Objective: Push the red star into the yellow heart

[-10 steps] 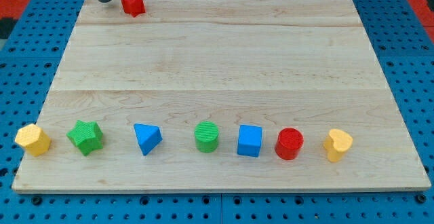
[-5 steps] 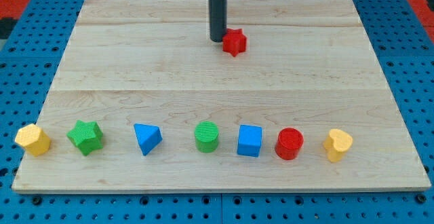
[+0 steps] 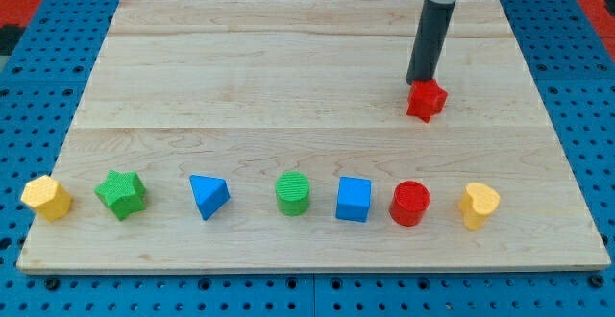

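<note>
Red star (image 3: pixel 427 100): sits in the board's right half, about mid-height, well apart from its target and not yet touching it
Board (image 3: pixel 240 77): pale wooden top on a blue pegboard; you have open wood between the star and the bottom row
Rod: dark, slanting down from the view's top right; no jaws on it, so nothing to spread or pinch, it only presses
My tip (image 3: pixel 417 81): right against the star's upper-left side, placed to shove it down and to the view's right
Bottom row, left to right: yellow block (image 3: pixel 46 197), green star (image 3: pixel 121 194), blue triangle (image 3: pixel 208 196), green cylinder (image 3: pixel 292 193), blue cube (image 3: pixel 354 199), red cylinder (image 3: pixel 410 203)
Yellow heart (image 3: pixel 478 205): far right of that row, just beside the red cylinder
Progress: contact made, final stretch left; you should judge the red cylinder out of the way
</note>
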Controlling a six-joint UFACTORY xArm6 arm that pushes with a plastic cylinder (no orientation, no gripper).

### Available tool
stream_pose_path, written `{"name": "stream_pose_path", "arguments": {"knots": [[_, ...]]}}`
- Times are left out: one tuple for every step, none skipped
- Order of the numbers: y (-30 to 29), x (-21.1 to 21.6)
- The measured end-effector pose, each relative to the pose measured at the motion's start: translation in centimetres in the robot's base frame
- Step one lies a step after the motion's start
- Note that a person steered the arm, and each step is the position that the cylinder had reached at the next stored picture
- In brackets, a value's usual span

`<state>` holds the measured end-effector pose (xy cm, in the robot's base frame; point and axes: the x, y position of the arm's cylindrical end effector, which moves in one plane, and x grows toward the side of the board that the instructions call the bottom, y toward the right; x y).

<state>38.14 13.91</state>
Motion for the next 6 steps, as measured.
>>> {"name": "stream_pose_path", "arguments": {"knots": [[-1.1, 2.3], [-1.2, 5.5], [0.5, 7.8], [1.4, 10.0], [2.7, 12.4], [4.5, 13.2]]}}
